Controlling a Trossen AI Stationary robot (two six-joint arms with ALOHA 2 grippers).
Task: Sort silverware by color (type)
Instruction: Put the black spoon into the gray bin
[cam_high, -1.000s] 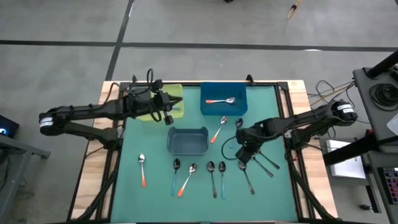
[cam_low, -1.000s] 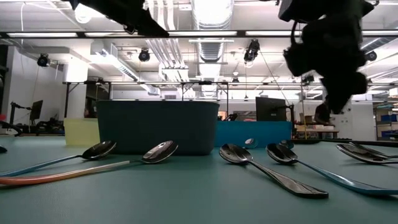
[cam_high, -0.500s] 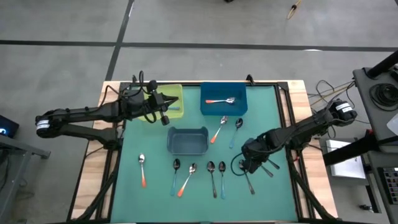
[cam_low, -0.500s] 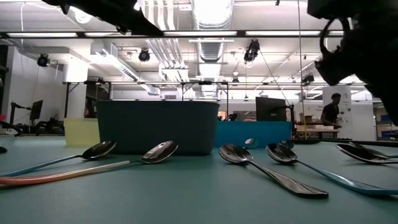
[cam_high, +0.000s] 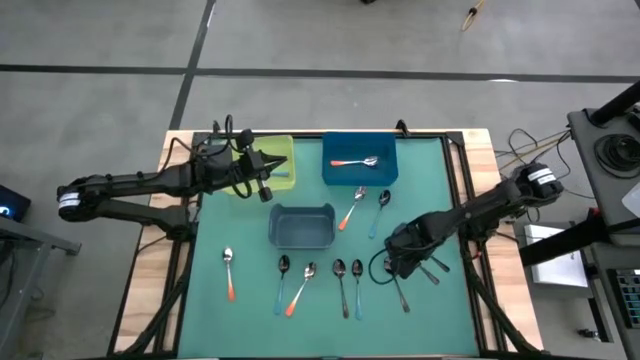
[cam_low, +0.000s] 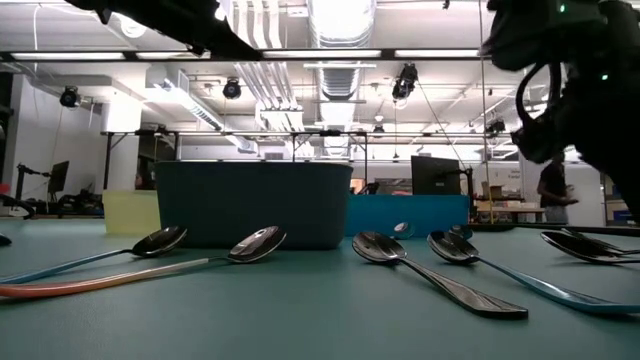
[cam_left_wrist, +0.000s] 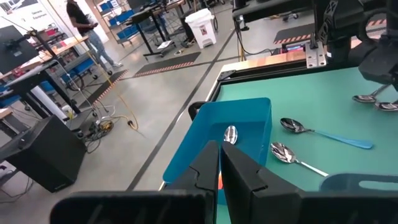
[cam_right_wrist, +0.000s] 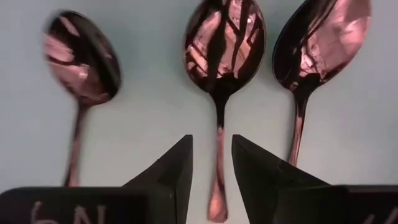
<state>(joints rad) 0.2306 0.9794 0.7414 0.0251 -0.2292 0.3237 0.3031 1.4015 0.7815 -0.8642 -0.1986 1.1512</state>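
High view: right gripper (cam_high: 398, 266) low over the green table (cam_high: 250, 235), above a group of three dark spoons (cam_high: 412, 270); left gripper (cam_high: 266, 180) raised at the yellow-green bin's (cam_high: 283, 150) edge, well apart from the loose spoons
Right jaws: parted a little, holding nothing; in the right wrist view the fingers (cam_right_wrist: 171, 169) stand either side of the middle spoon's (cam_right_wrist: 222, 68) handle, its bowl just ahead of the tips; whether they touch the handle cannot be told
Flanking spoons: one dark spoon (cam_right_wrist: 81, 68) and another (cam_right_wrist: 316, 59) lie beside the middle one, each just outside a finger, bowls ahead of the jaws
Left jaws: pressed together, empty; in the left wrist view the fingers (cam_left_wrist: 214, 171) point toward the blue bin (cam_left_wrist: 239, 118)
Blue bin: holds an orange spoon (cam_high: 355, 162), ahead of the left jaws
Grey bin (cam_high: 301, 226): between the two grippers, nothing seen in it
Other spoons: an orange one (cam_high: 351, 208) and a blue one (cam_high: 381, 205) lie beyond the right jaws toward the blue bin; a row of four (cam_high: 320, 282) lies beside the right jaws; a lone orange spoon (cam_high: 229, 272) lies farthest from them
Low view: bowls of the row spoons (cam_low: 258, 243) rest on the table before the grey bin
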